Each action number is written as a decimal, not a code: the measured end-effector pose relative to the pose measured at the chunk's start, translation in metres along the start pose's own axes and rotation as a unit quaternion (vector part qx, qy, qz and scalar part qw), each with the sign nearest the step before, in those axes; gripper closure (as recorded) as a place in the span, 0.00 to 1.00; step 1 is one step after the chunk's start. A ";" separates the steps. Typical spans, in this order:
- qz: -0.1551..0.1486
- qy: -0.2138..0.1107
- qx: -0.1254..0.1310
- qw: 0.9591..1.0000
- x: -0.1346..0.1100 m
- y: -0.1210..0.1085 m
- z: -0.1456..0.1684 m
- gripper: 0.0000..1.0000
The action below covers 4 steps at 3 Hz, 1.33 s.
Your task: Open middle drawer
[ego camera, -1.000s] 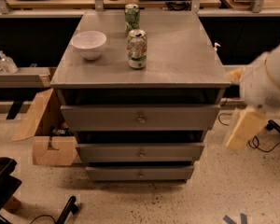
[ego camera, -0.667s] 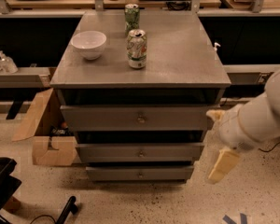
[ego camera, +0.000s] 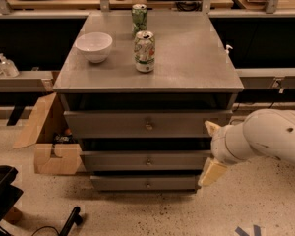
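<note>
Middle grey drawer with round brass knob (ego camera: 148,160) is unmoved. Cream-tipped gripper (ego camera: 212,154) has shifted left to its right end; grip is open.

Warm overhead light; gripper (ego camera: 211,167) beside the cabinet's (ego camera: 187,58) shadowed lower right.

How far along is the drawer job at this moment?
Nothing looks done yet: the middle drawer looks closed. In hand: the hand hangs at the right end of the drawer fronts, well to the side of the knob and not touching it. Left: reach the knob, grip it and pull the drawer out.
</note>
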<state>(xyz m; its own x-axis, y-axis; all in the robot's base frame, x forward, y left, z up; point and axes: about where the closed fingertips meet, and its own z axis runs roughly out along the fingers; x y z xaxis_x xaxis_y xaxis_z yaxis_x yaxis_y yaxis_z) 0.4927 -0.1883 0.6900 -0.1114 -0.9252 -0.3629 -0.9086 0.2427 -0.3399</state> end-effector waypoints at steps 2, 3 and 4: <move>0.004 -0.002 0.012 1.000 0.009 0.003 0.040 0.00; -0.002 0.024 -0.007 1.000 0.036 0.031 0.085 0.00; -0.038 0.065 -0.015 0.997 0.065 0.048 0.140 0.00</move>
<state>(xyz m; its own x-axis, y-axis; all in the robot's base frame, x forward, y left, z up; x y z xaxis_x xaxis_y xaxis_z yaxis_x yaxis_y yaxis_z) 0.4979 -0.1962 0.5285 -0.0911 -0.9713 -0.2199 -0.9282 0.1628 -0.3346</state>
